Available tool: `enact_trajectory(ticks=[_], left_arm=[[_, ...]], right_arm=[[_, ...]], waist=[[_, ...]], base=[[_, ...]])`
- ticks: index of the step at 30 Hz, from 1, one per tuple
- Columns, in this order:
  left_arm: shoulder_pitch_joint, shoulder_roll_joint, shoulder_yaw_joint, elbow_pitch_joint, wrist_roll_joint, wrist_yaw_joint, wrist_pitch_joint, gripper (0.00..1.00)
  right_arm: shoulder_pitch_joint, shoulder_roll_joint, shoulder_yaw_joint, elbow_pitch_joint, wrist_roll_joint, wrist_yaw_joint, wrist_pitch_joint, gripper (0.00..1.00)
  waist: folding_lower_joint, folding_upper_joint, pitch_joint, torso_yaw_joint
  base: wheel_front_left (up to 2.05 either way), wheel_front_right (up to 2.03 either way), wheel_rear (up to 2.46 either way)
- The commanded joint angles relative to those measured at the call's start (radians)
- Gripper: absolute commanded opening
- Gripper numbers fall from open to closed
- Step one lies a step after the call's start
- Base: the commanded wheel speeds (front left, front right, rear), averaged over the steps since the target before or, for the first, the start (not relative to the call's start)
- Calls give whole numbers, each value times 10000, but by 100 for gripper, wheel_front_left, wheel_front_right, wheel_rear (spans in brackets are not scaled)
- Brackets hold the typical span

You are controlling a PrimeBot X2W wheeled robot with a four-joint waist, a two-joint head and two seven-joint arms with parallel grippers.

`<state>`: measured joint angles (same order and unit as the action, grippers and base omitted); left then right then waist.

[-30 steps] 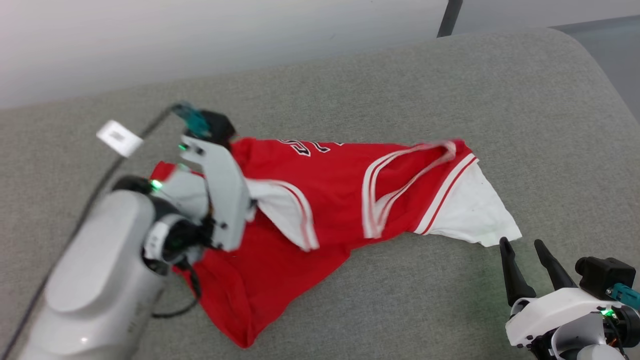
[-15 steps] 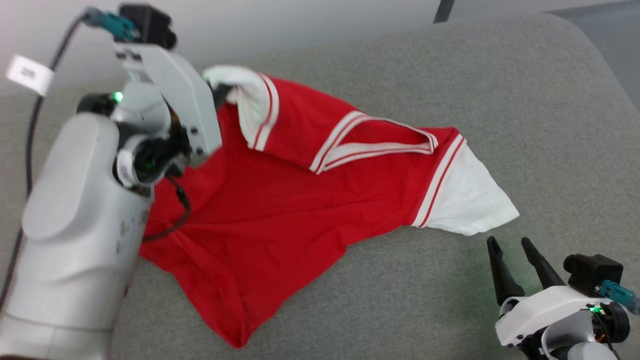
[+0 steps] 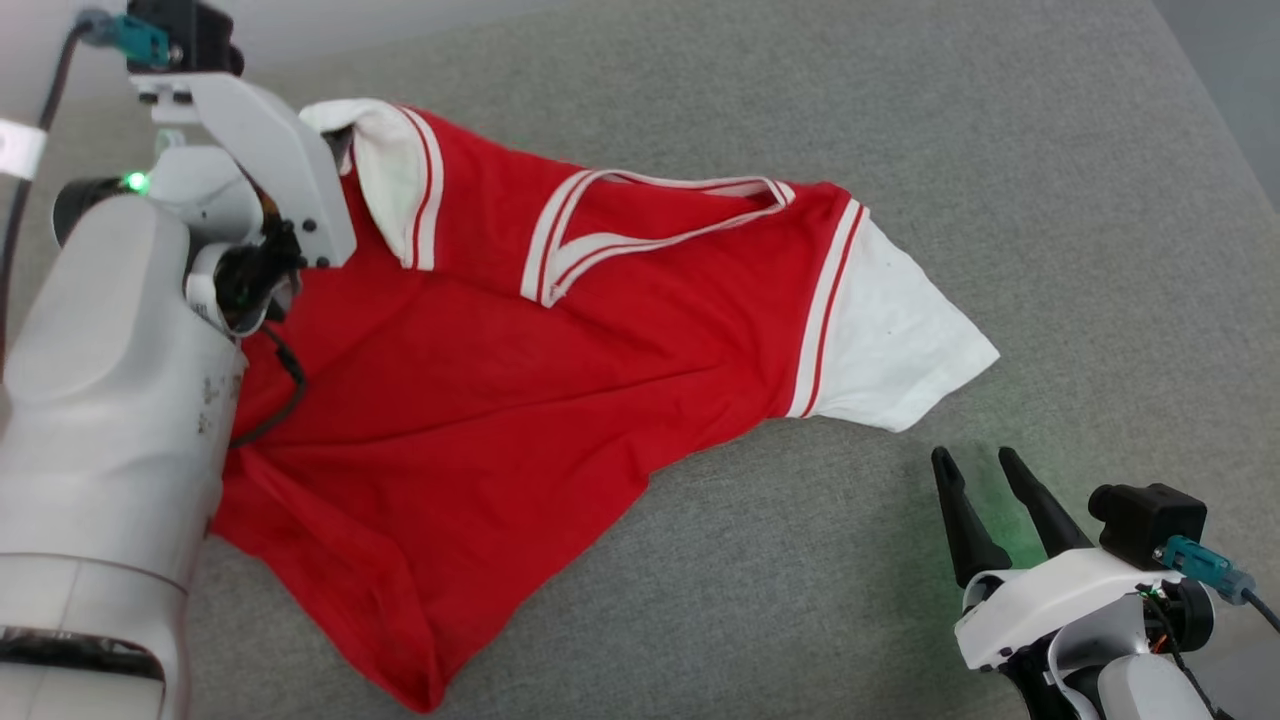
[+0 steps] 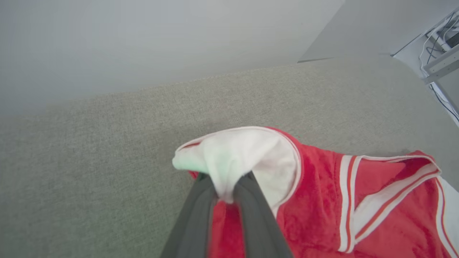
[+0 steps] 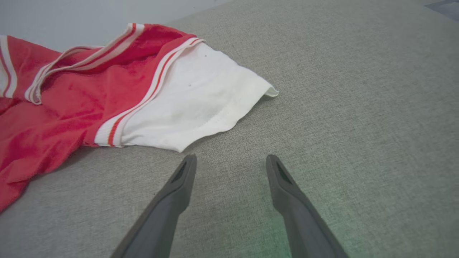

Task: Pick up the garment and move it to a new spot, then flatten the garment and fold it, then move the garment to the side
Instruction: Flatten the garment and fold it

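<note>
The garment (image 3: 560, 350), a red jersey with white sleeves and a striped collar, lies partly spread on the grey cushion (image 3: 1000, 150). My left gripper (image 4: 225, 188) is shut on the left white sleeve (image 3: 385, 165) and holds it raised at the back left, with its pale arm (image 3: 110, 380) over the garment's left edge. The other white sleeve (image 5: 190, 96) lies flat to the right. My right gripper (image 3: 972, 460) stands open just in front of that sleeve, not touching it. Nothing is between its fingers (image 5: 179, 186).
The grey cushion reaches out past the garment on the right and front. Its rounded right edge (image 3: 1235, 170) drops to a darker floor. A pale wall (image 4: 143, 43) rises behind it. A cable with a white tag (image 3: 15, 150) hangs by my left wrist.
My left gripper has moved the white sleeve back to the left, pulling the bunched garment open and wider. The head view has shifted. The right gripper stays open.
</note>
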<state>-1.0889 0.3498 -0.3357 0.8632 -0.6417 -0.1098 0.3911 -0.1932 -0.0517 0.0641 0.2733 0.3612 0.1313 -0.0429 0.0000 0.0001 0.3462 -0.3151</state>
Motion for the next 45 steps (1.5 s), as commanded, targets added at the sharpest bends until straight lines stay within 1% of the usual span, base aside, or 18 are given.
enact_trajectory(ticks=[1,2,3,7,9,11,14,19,22,25,29,31,34,38,43,45], left_arm=[[-261,37,-83,343,84,-105,-335,75],[-252,26,-154,509,81,-128,-420,100],[-252,26,-154,509,81,-128,-420,100],[-273,-68,-643,772,37,-217,-476,100],[-221,-61,-1089,520,72,-212,-549,100],[-15,-77,-1458,168,-241,-216,-579,100],[303,72,-2071,-506,-691,-212,-599,100],[1030,653,-3614,-2094,-1270,-215,-253,100],[1499,1241,-4515,-2970,-1649,-203,170,100],[1853,1594,-5112,-3572,-2036,-204,620,100],[2375,1955,-5603,-4143,-2280,-204,981,100],[2678,2008,-5731,-4299,-2448,-204,1100,100],[2996,2088,-5999,-4479,-2369,-183,1280,100],[3453,2120,-6217,-4504,-2450,-57,1476,100],[3863,2146,-6469,-4233,-2480,179,1804,100],[3994,2139,-6578,-4015,-2557,311,2127,100]], right_arm=[[-126,24,-4,71,60,-10,-114,100],[-145,25,-22,88,10,-10,-123,100],[-145,25,-22,88,10,-10,-123,100],[-76,21,-138,114,-197,-10,-145,100],[13,22,-209,57,-314,-10,-66,100],[120,19,-300,-10,-423,-10,-8,100],[245,15,-455,-142,-546,-10,148,100],[499,16,-702,-449,-727,-10,431,100],[675,12,-869,-686,-810,-10,614,100],[824,13,-976,-930,-920,-10,719,100],[896,13,-1044,-1316,-1098,-10,592,100],[956,13,-1100,-1503,-1221,-10,474,100],[999,15,-1209,-1748,-1459,-10,214,100],[860,8,-1240,-2168,-1910,-10,-315,100],[736,10,-1259,-2583,-2112,-10,-830,100],[686,13,-1253,-2635,-2120,-10,-924,100]], waist=[[0,-1,93,-77],[0,-1,41,-25],[0,-1,41,-25],[0,-1,-286,327],[0,-1,-481,554],[0,-1,-690,802],[0,-1,-1013,1173],[0,-1,-1491,1705],[0,-1,-1686,1963],[0,-1,-1814,2131],[0,-1,-1893,2198],[0,-1,-1898,2208],[0,-1,-1855,2175],[0,-1,-1691,2019],[0,-1,-1402,1758],[0,-1,-1247,1654]], base=[[0,0,0],[0,0,0],[0,0,0],[0,0,0],[0,0,0],[0,0,0],[0,0,0],[0,0,0],[0,0,0],[0,0,0],[0,0,0],[0,0,0],[0,0,0],[0,0,0],[0,0,0],[0,0,0]])
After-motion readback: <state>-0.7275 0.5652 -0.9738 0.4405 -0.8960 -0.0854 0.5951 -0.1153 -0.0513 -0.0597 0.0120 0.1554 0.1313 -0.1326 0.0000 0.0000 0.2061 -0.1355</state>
